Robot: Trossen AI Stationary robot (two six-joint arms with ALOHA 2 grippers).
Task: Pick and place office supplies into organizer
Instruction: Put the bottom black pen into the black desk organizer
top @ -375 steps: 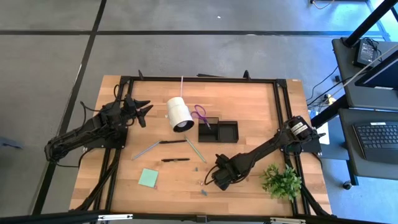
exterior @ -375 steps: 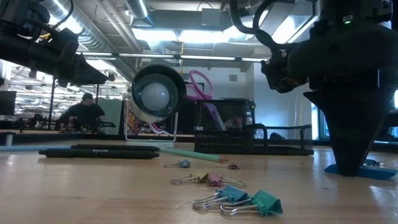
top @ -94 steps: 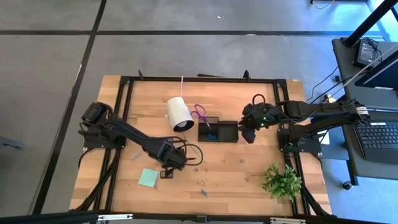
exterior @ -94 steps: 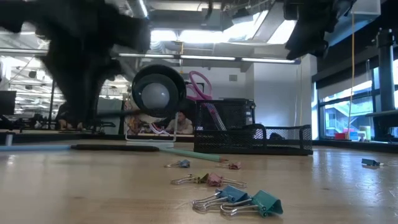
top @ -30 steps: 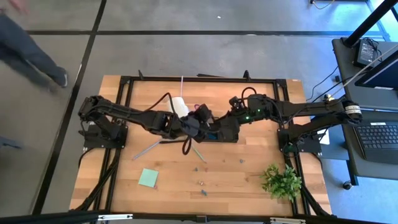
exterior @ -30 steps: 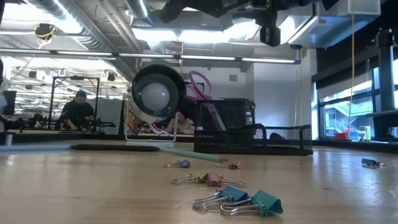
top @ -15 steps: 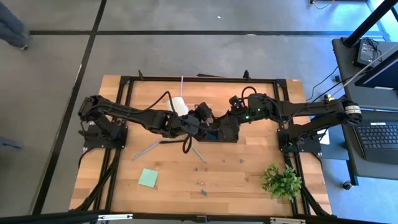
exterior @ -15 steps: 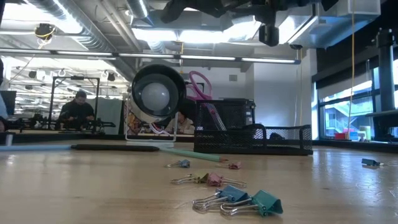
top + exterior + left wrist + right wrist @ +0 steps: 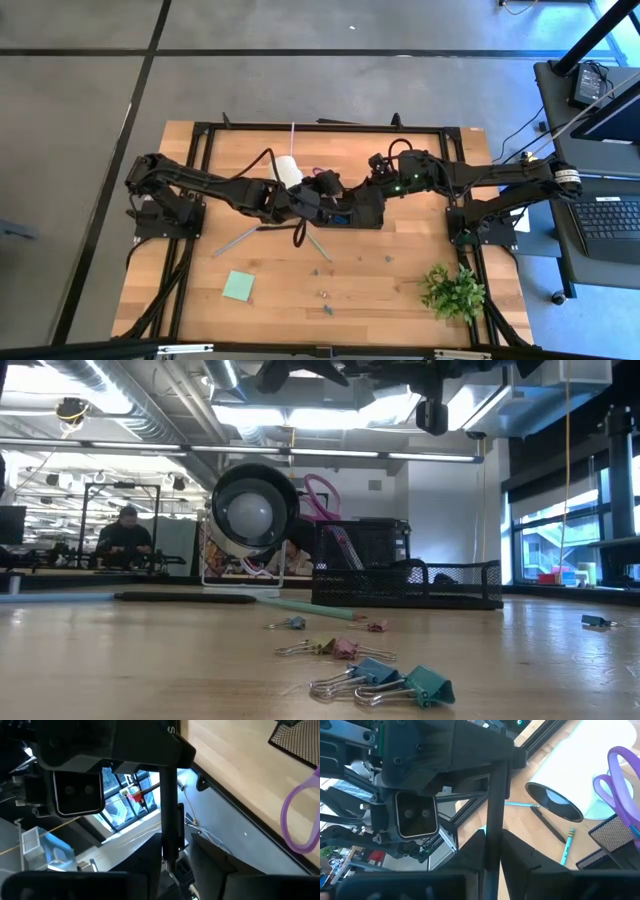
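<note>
A dark pen (image 9: 495, 810) hangs in the air between my two grippers, above the black mesh organizer (image 9: 400, 575). My right gripper (image 9: 493, 837) is shut on one end, coming from the table's right. My left gripper (image 9: 175, 842) stands open around the other end, coming from the left. Purple scissors (image 9: 318, 495) stick up out of the organizer. A mint sticky-note pad (image 9: 238, 286) lies at the near left, and several clips (image 9: 380, 675) lie near the front edge. My right gripper pinches the pen's end (image 9: 494, 827) between its two fingers, level, from the table's right. The pen runs on along the fingers toward the left gripper, lifted clear of the table. My left gripper has the pen's other end (image 9: 170, 847) lying against one finger (image 9: 150, 862), with a gap to the other. I cannot tell whether it touches.
A white lamp stands just left of the organizer. A mint pencil (image 9: 566, 847) and another dark pen (image 9: 550, 825) lie on the table near it. A green plant (image 9: 455, 290) stands at the near right.
Both hands have moved in above the organizer. My left wrist has rolled a little about the line it points along. A person has walked off past the table's far left corner.
</note>
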